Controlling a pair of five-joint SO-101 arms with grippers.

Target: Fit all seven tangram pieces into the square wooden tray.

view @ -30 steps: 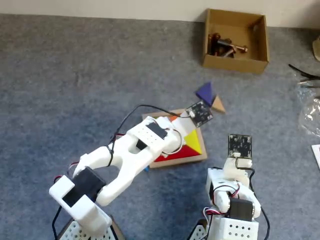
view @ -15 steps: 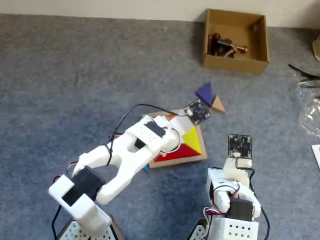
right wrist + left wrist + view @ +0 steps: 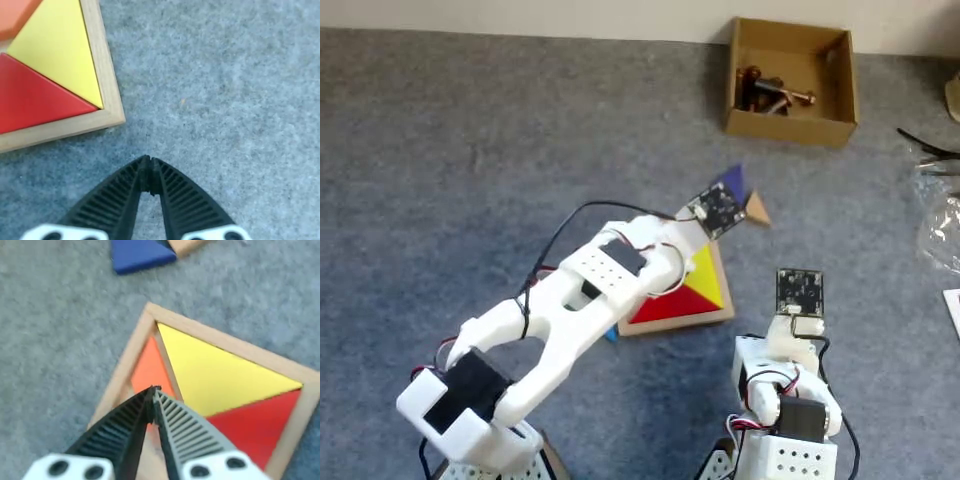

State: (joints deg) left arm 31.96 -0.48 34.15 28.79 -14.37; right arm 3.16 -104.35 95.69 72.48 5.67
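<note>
Nearest, the right arm point(image 3: 785, 400) sits folded at the table's near edge, and the right gripper point(image 3: 149, 159) hangs clenched and empty over bare grey carpet point(image 3: 470, 150), near one corner of the tray point(image 3: 106, 75) but apart from it. The tray lies flat on the carpet, just beyond and to the left of that arm. In it, a large yellow triangle point(image 3: 210, 370) and a large red triangle point(image 3: 255, 420) lie flat and flush, meeting along one straight edge. A smaller orange piece point(image 3: 150, 367) lies against the yellow one's other side, along the rim. The left arm point(image 3: 570, 310) stretches from the near left corner across the tray and hides part of it. The left gripper point(image 3: 154, 389) is clenched with nothing between its fingers, and its tips are over the orange piece; whether they touch it cannot be told. A sliver of light blue point(image 3: 612, 337) shows at the tray's near edge under this arm, too little to tell what it is. Beyond the tray, on the carpet, lie a dark blue triangle point(image 3: 732, 183) and a small tan triangle point(image 3: 756, 208), touching each other, outside the tray and near its far corner. Farthest back, well apart from them, stands an open cardboard box point(image 3: 785, 128) with some brown objects inside
</note>
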